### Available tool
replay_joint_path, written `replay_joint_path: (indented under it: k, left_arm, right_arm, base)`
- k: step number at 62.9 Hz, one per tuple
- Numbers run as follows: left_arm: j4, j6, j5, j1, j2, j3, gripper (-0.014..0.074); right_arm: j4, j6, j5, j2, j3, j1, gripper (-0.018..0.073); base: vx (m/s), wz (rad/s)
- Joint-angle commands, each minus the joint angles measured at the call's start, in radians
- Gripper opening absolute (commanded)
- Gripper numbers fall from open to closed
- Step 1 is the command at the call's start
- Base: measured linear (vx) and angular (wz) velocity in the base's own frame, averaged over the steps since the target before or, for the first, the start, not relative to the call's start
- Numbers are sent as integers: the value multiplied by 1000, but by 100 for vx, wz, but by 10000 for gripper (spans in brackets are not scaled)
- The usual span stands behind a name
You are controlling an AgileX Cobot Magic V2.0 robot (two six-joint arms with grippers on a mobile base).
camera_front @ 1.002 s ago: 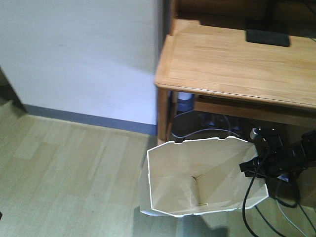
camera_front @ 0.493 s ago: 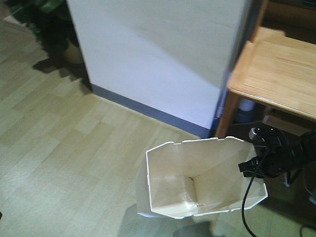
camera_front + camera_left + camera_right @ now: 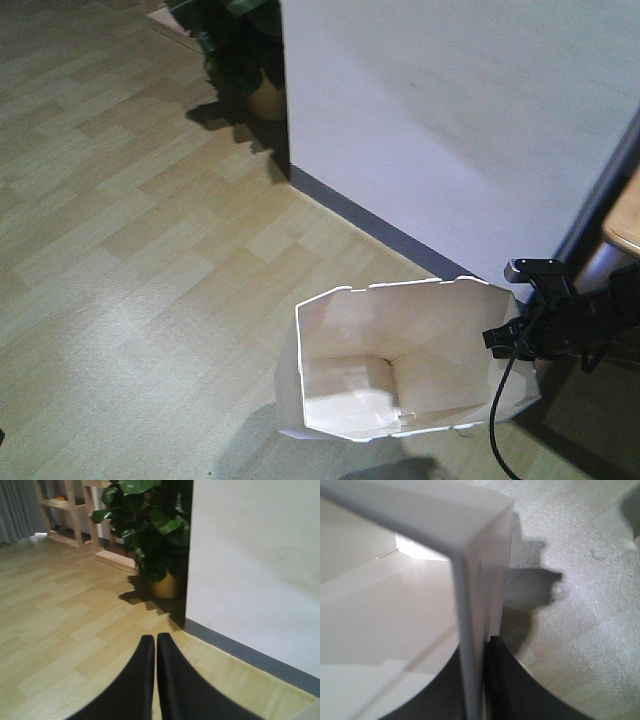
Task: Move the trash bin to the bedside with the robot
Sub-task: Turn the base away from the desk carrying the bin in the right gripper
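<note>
The base is swinging round: the worktop (image 3: 626, 216) shrinks to a sliver at 3 o'clock and a potted plant (image 3: 240, 45) appears at 11. The trash bin (image 3: 400, 375) rides along at 5 o'clock, its rim pinched by the right end effector (image 3: 515, 338) (left end effector (image 3: 155, 647) pressed together, empty). The bedside isn't in view yet.

To my left the wooden floor (image 3: 130, 230) lies open and wide, good room to pass. Ahead the white wall (image 3: 450, 120) closes the way, and a potted plant (image 3: 240, 40) stands just beside its corner, with a shelf (image 3: 75, 515) behind it. On the right it is narrow: the desk corner (image 3: 625, 215) is near the right gripper (image 3: 512, 338), which pinches the rim of the trash bin (image 3: 400, 330).
</note>
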Motion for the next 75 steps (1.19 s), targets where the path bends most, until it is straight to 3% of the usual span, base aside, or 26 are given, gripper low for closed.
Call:
replay_joint_path:
  k: [1,75]
  left_arm:
    - [-3,-4,-69,-2,-14,19,-6]
    - [-3,-4,-69,-2,-14,19,-6]
  right_arm:
    - [50,6,190,-63,-11,-2,-5]
    - [50,6,190,-63,-11,-2,-5]
  base:
    - [10,39]
    - [15,56]
